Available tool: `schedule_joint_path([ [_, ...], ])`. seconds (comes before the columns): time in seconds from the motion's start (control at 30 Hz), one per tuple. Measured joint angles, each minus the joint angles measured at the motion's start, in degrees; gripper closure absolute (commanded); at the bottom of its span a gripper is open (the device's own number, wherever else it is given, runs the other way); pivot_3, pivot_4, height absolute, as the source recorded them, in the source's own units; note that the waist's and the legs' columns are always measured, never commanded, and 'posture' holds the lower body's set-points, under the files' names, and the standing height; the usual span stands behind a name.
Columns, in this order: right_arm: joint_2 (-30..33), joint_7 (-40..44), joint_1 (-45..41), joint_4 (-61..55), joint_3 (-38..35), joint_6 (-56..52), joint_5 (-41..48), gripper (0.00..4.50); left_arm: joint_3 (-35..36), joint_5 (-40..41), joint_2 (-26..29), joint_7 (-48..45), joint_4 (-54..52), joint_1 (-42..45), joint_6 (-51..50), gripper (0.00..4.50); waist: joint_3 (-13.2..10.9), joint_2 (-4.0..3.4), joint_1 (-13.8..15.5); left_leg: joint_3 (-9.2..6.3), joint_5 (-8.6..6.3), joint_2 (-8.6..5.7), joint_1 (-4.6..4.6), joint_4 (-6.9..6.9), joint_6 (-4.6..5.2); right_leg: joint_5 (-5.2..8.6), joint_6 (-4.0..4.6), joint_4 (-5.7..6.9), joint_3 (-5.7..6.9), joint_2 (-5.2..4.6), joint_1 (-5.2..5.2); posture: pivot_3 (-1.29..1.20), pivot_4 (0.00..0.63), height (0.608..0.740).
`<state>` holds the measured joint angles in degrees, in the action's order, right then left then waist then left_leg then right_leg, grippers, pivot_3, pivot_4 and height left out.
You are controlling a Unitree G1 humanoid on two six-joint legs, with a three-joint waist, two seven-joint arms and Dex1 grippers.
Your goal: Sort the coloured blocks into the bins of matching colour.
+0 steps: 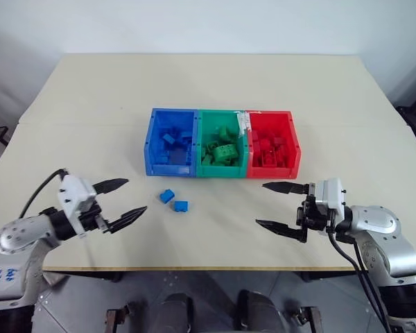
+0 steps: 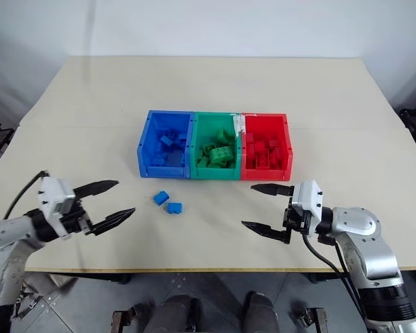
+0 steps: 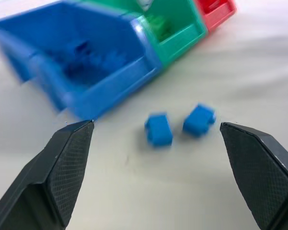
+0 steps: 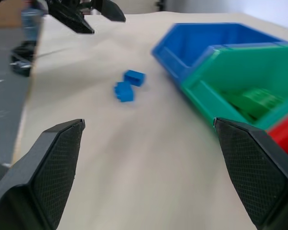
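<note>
Two small blue blocks lie side by side on the table in front of the blue bin (image 1: pixel 170 141): one block (image 1: pixel 167 195) and another (image 1: pixel 181 206). The green bin (image 1: pixel 222 143) and red bin (image 1: pixel 272 145) stand in the same row, each holding bricks of its own colour. My left gripper (image 1: pixel 127 198) hovers open and empty at the front left, its fingers aimed toward the two blue blocks (image 3: pixel 158 129). Open and empty too, my right gripper (image 1: pixel 279 205) stands at the front right, pointing left across the table, level with the blocks (image 4: pixel 124 91).
The three bins sit together in the middle of a beige table (image 1: pixel 208 90). The table's front edge runs just below both grippers. Bare tabletop lies between the grippers and around the two blocks.
</note>
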<state>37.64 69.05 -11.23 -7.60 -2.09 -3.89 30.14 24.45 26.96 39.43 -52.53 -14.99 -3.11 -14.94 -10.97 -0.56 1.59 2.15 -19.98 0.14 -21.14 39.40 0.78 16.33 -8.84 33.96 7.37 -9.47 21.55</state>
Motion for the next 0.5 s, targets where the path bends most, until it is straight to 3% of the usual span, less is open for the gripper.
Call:
schedule_joint_path([
  [0.2,0.52,3.16,-1.30,3.27,1.00,0.33,-1.87,0.00,2.30,-0.32,0.85,-0.06,0.08,-4.07,1.10,0.01,0.00,0.00,-0.09,0.16,-0.02,0.00,-0.02,-0.03,-0.02,0.00,0.00,-0.01,0.03,0.02,0.03,0.00,0.150,0.740],
  [0.33,1.32,3.17,-1.33,3.25,0.74,0.33,-2.29,0.00,-4.48,-0.60,3.23,-1.31,-3.16,-0.28,0.44,0.01,0.01,0.01,-0.18,0.12,-0.02,-0.01,0.00,-0.03,-0.02,0.00,0.01,-0.01,-0.01,0.00,0.01,0.00,0.150,0.740],
  [0.5,2.76,2.66,1.10,3.25,-1.13,0.31,-2.91,0.00,-21.15,-10.08,5.53,-3.69,0.44,12.65,0.93,0.01,0.01,-0.03,-0.17,0.36,-0.01,-0.06,-0.01,-0.07,-0.04,0.00,0.01,0.00,0.03,0.02,0.04,0.00,0.150,0.740],
])
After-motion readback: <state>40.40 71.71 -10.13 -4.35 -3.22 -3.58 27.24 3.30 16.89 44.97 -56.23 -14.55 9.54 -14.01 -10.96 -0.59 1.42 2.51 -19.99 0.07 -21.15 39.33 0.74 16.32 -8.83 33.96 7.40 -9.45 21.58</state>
